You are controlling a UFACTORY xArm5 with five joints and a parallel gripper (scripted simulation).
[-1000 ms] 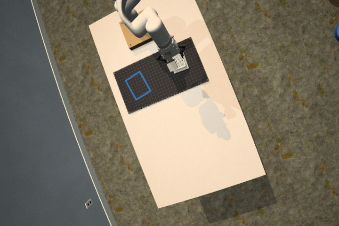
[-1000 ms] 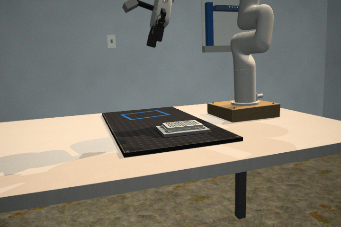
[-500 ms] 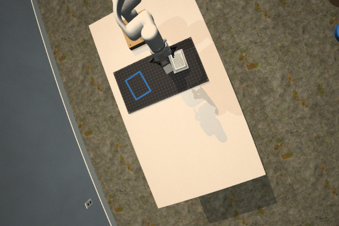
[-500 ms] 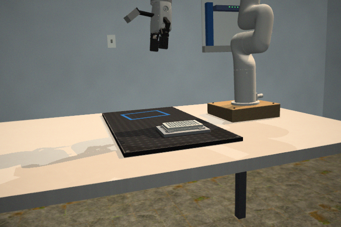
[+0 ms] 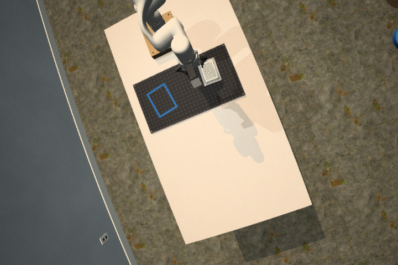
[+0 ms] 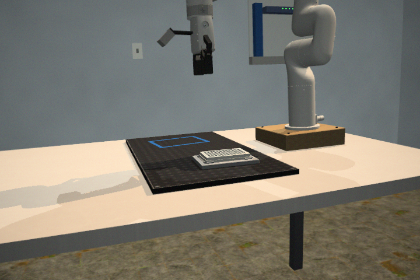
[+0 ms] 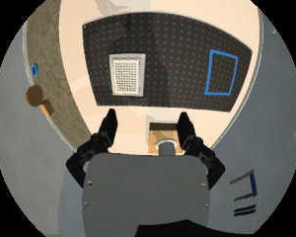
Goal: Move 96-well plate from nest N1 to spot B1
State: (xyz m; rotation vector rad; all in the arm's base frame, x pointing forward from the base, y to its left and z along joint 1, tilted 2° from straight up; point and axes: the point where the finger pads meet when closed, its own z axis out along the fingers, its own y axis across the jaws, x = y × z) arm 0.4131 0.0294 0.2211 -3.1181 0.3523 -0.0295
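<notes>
The white 96-well plate [image 5: 210,70] sits flat in the grey plate nest [image 6: 226,161] on the black deck; it also shows in the exterior view [image 6: 224,153] and in the wrist view [image 7: 127,74]. The blue taped outline [image 5: 162,100] lies empty at the other end of the deck, and shows in the exterior view [image 6: 178,141] and the wrist view [image 7: 222,74]. My gripper [image 6: 203,67] hangs high above the deck, open and empty, its fingers pointing down. In the wrist view the fingers stand wide apart with nothing between them.
The black deck [image 5: 188,88] lies on a beige table. The arm's wooden base block [image 6: 300,135] stands at the table's back, close to the nest. A wall with a white switch plate [image 6: 137,51] is behind.
</notes>
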